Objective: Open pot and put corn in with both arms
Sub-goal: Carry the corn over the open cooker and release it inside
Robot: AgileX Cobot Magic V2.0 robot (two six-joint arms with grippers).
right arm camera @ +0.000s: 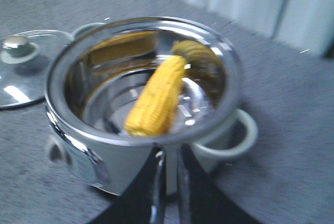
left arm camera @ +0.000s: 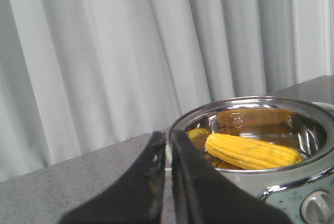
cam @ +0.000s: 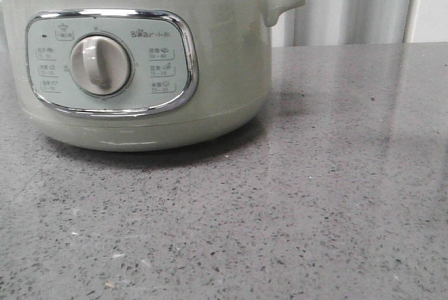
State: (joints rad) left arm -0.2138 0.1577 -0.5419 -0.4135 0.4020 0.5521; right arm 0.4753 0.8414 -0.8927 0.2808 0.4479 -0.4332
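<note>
The pale green pot (cam: pixel 224 69) stands open at the left of the table, dial panel facing front. In the front view neither gripper shows. The yellow corn (right arm camera: pixel 156 96) lies inside the pot's steel bowl (right arm camera: pixel 104 135). It also shows in the left wrist view (left arm camera: pixel 250 152), inside the pot's rim (left arm camera: pixel 250 100). My left gripper (left arm camera: pixel 168 136) is shut and empty, raised beside the pot's rim. My right gripper (right arm camera: pixel 168 153) is shut and empty, raised above the pot's side near a side handle (right arm camera: pixel 240 135).
The glass lid (right arm camera: pixel 21 67) with its knob lies flat on the grey speckled table beside the pot. A pot handle (cam: pixel 283 1) sticks out to the right. Pale curtains hang behind the table.
</note>
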